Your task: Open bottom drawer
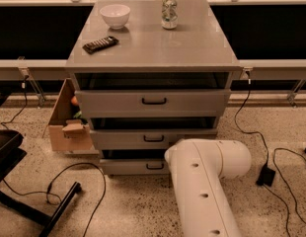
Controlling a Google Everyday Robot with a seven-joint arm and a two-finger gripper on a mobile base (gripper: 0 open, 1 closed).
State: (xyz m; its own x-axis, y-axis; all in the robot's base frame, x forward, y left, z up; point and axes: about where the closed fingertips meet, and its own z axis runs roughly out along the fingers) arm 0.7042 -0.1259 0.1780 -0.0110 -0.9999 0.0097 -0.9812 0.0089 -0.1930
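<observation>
Approach step, I judge: bottom drawer [127, 167] low in the desk [192, 43], white arm [207, 181] overlapping its right end, pincer hidden, state untellable; next, hook the black loop handle [154, 166], pull straight out.
</observation>
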